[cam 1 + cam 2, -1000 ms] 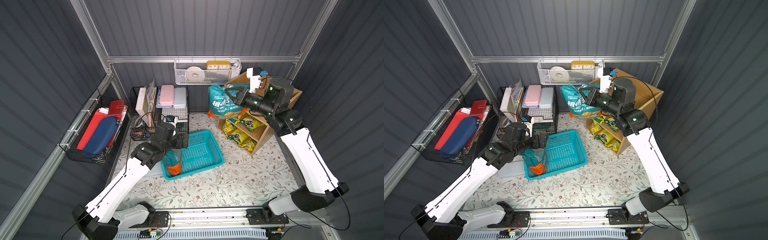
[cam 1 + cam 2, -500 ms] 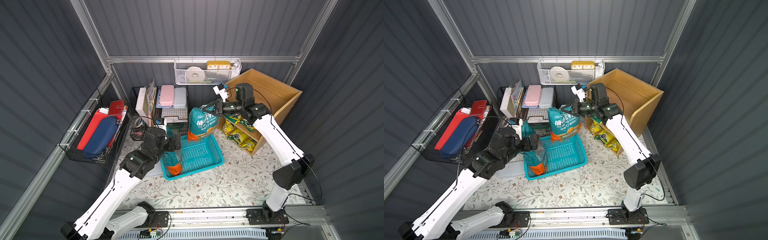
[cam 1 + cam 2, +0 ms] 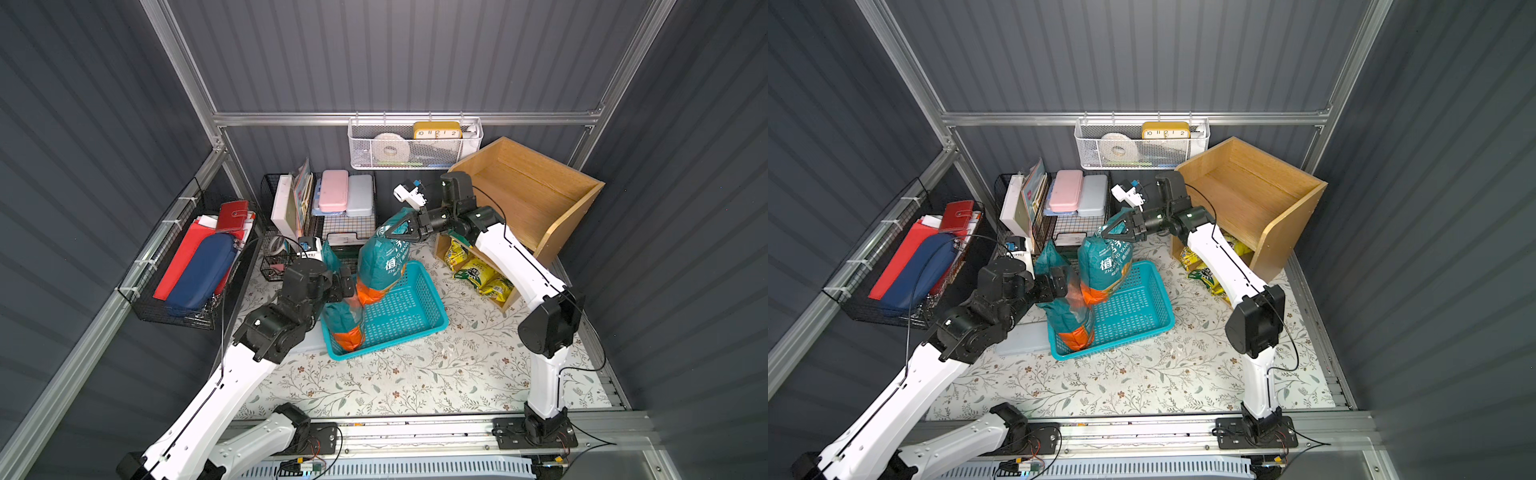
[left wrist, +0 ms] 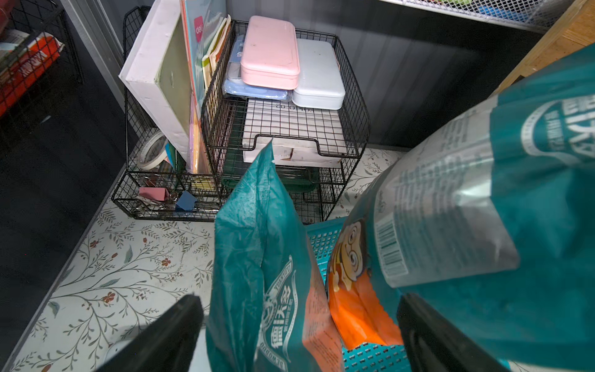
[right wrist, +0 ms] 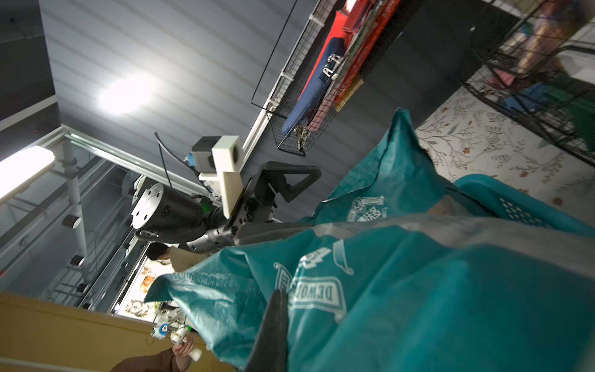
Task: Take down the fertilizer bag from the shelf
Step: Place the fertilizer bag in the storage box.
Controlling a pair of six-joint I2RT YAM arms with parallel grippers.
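My right gripper (image 3: 395, 232) clenched the fertilizer bag (image 3: 382, 266) by its top, the bag hanging beneath it over the basket (image 3: 415, 320), off the shelf (image 3: 519, 195) behind, not yet released; my left gripper (image 3: 347, 286) gaped.

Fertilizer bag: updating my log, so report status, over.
Right tool shut on teal-and-orange fertilizer bag, clear of light-brown wooden shelf. Left tool open around second teal bag standing in turquoise plastic basket, crowding the drop.
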